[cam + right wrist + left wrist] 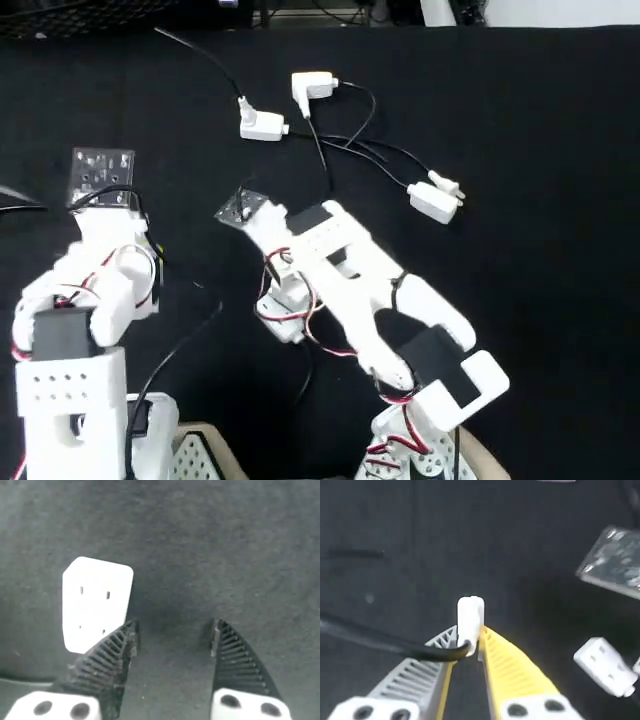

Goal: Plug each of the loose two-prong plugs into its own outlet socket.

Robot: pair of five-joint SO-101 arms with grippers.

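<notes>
- At the far left of the black cloth-covered table [540,120] we see the white left arm [90,290], with a speckled grey square [101,170] at its tip.
- The left gripper [470,639] has its grey and yellow ribbed fingers [505,665] clamped together on a small white plug [470,617], which it holds upright above the cloth. We cannot make out the prongs.
- A thin black cord [370,637] leaves the base of that plug and runs off sideways.
- Further right, the white right arm [360,300] reaches diagonally towards the middle of the table.
- The right gripper [172,630] has its black ribbed fingers [112,650] standing well apart with bare cloth between them.
- A white rectangular outlet socket [96,605] lies flat, slots up, just beside one black fingertip and outside the gap.
- Towards the back we see a white corded block [262,125], then a second white corded block [312,85].
- Furthest right, a third white block [432,203] lies touching a small white piece [446,183]; we cannot tell whether they are joined.
</notes>
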